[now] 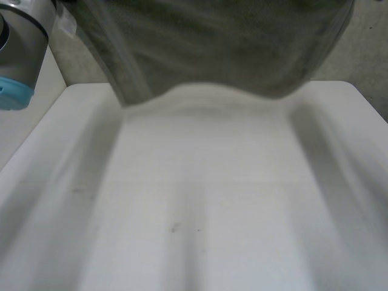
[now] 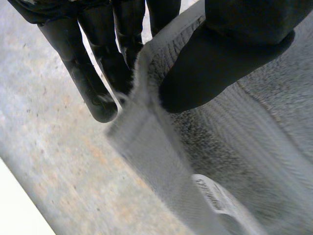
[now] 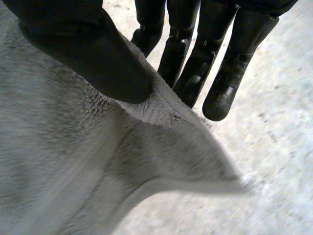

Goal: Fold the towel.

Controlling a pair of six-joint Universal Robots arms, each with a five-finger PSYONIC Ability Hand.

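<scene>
A grey towel (image 1: pixel 212 48) hangs in the air above the far part of the white table (image 1: pixel 206 200), its lower edge sagging in a wave just over the tabletop. In the left wrist view my left hand (image 2: pixel 215 63) pinches the towel's (image 2: pixel 254 147) edge between thumb and fingers, near a corner with a white label (image 2: pixel 212 196). In the right wrist view my right hand (image 3: pixel 98 58) pinches another corner of the towel (image 3: pixel 73 161) between its thumb and fingers.
My left arm's grey joint with a light-blue cap (image 1: pixel 15 60) is at the far left of the table. Beyond the table edge lies a speckled grey floor (image 1: pixel 370 42).
</scene>
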